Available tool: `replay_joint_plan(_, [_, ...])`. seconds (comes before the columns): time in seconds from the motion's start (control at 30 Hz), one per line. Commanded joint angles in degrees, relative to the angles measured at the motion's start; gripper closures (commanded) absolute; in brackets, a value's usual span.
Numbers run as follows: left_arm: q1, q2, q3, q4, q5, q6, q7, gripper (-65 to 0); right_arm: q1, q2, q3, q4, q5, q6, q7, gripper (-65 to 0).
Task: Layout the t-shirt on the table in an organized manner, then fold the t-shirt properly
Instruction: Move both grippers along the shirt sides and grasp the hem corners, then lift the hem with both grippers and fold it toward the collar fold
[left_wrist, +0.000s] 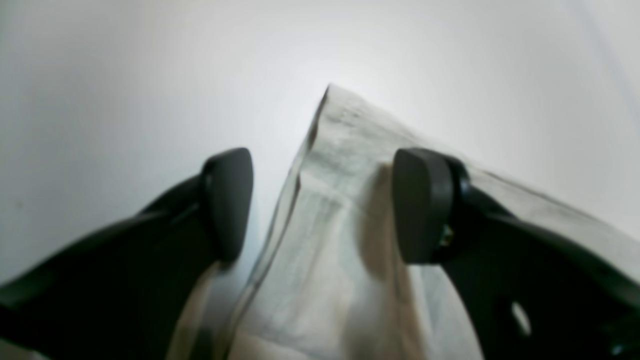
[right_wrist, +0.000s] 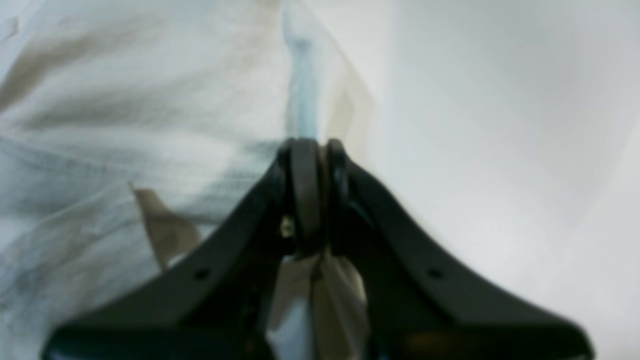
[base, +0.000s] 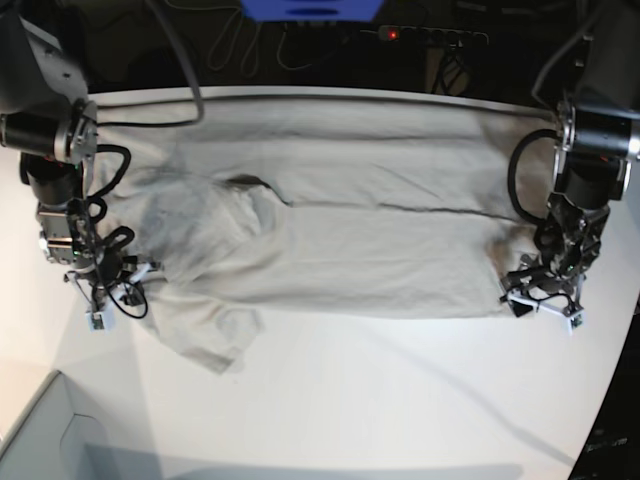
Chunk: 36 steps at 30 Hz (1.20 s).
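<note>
The light grey-beige t-shirt (base: 350, 250) lies spread sideways across the white table (base: 400, 390), rumpled and bunched at its left end. In the base view my left gripper (base: 540, 300) is at the shirt's right lower corner. The left wrist view shows this gripper (left_wrist: 324, 205) open, one finger (left_wrist: 420, 205) over the t-shirt (left_wrist: 340, 150) corner and the other beyond its edge above the bare table (left_wrist: 125, 75). At the shirt's crumpled left end my right gripper (base: 105, 300) is down low. Close up, that gripper (right_wrist: 312, 150) is shut on a fold of the t-shirt (right_wrist: 125, 100).
A pale box corner (base: 40, 440) sits at the front left. Cables, a power strip (base: 430, 35) and a blue object (base: 310, 10) run along the dark back edge. The table's curved edge falls away at the right (base: 615, 400).
</note>
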<state>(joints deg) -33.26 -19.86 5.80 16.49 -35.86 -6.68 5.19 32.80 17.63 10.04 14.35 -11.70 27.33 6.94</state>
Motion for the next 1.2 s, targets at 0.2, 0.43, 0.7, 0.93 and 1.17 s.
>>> replay_joint_plan(0.2, [-1.3, -0.7, 0.0, 0.4, -0.1, -0.4, -0.2, -0.8, 0.3, 0.7, -0.2, -0.1, -1.6, -0.1, -3.4, 0.0])
replay_joint_plan(0.43, [-2.2, -0.7, -0.1, 0.5, -0.2, -0.5, -0.2, -0.2, 0.3, 0.8, 0.3, 0.1, -1.3, -0.1, -2.9, 0.0])
replay_joint_plan(0.7, [1.8, -1.2, -0.4, 13.2, -0.7, 0.0, 0.1, -0.1, -3.1, 0.6, 5.1, 8.7, -1.1, 0.2, -1.3, 0.0])
replay_joint_plan(0.93, [7.2, -1.9, -0.7, 20.4, -0.8, 0.0, 0.1, -0.1, -9.8, -1.0, 14.3, 22.3, -1.2, 7.8, -1.3, 0.0])
replay_joint_plan(1.17, [14.4, -1.8, -10.3, 29.5, -0.7, 0.0, 1.6, -0.1, -13.0, -1.8, 15.1, 29.3, -1.1, 12.0, -0.9, 0.0])
